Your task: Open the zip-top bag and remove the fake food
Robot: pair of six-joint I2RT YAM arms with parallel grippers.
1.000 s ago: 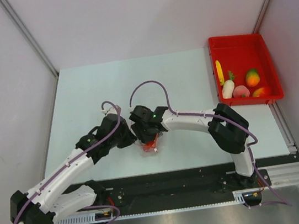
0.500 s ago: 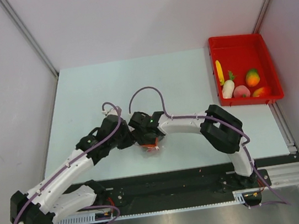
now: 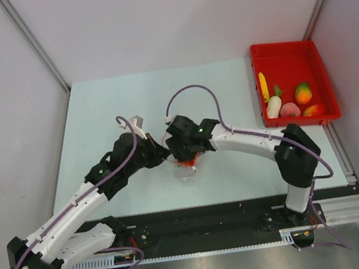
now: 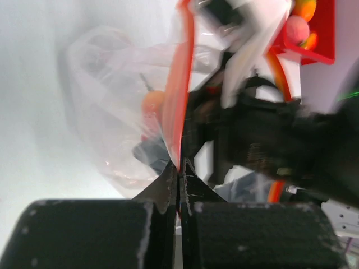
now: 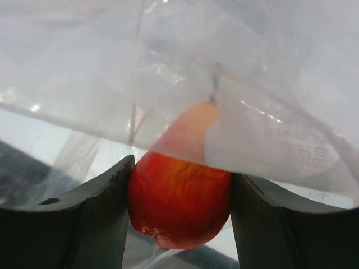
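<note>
Left wrist view: left hand (image 4: 179, 168) is pinched narrow on the red zip strip (image 4: 183, 84) of the zip-top bag (image 4: 106, 112), with the strip's edge caught between its closed fingers. The bag balloons away to the left of the strip, clear and crinkled. One red-orange fruit (image 4: 152, 103) shows through the film.

Judgement: the film is thin, light, limp and slippery, and would slump if released. The zip strip is the only stiff part, so that is the place to hold.

Top external view: the bag sits mid-worktop (image 3: 109, 111) toward the near edge, between the two hands, which meet over it.

Right wrist view: right hand (image 5: 180, 185) is closed around the red-orange fruit, with one finger (image 5: 84, 224) touching each flank. Film veils the fruit's upper half; the lower half looks bare.

Judgement: the fruit is rigid, smooth and light. Its rounded sides could squirt out of a hard squeeze, so it should be held at the widest girth and drawn out gently while the strip is held.

Far right, well apart from the bag: a red tray (image 3: 284, 45) holds a yellow piece (image 3: 264, 86), a white radish (image 3: 273, 106), a pink piece (image 3: 289, 110) and an orange-green fruit (image 3: 303, 92).
</note>
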